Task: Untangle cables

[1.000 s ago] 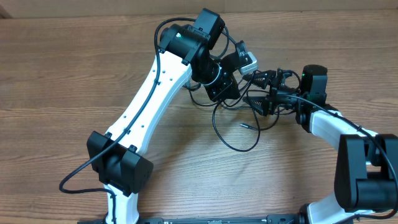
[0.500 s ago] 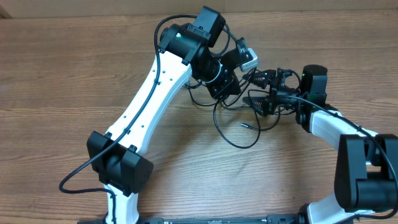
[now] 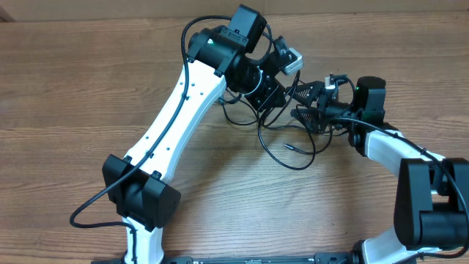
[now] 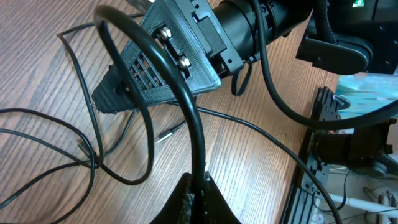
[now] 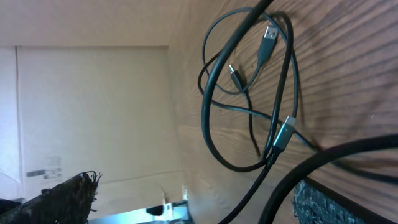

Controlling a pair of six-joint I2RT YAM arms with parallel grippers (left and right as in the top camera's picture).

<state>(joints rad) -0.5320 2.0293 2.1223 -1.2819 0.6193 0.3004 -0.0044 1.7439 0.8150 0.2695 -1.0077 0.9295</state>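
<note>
Thin black cables (image 3: 302,166) lie in loose loops on the wooden table below both grippers. My left gripper (image 3: 277,103) is shut on a black cable; the left wrist view shows that cable (image 4: 186,106) arching up out of the closed jaws (image 4: 199,186). My right gripper (image 3: 296,103) is open, right next to the left one, with its black fingers (image 4: 143,81) over the cables. In the right wrist view the jaws (image 5: 196,190) stand wide apart, a cable (image 5: 323,165) runs between them, and coiled loops with small plug ends (image 5: 283,132) lie beyond.
A loose plug end (image 3: 291,147) lies on the table inside the loops. The left arm's white link (image 3: 176,117) crosses the table diagonally. The right arm's base (image 3: 432,205) is at the right edge. A black rail (image 4: 311,155) runs along the table edge.
My left gripper has shifted slightly toward the top of the overhead view with the cable. The loop on the table has been drawn to the right. The right gripper has stayed open.
</note>
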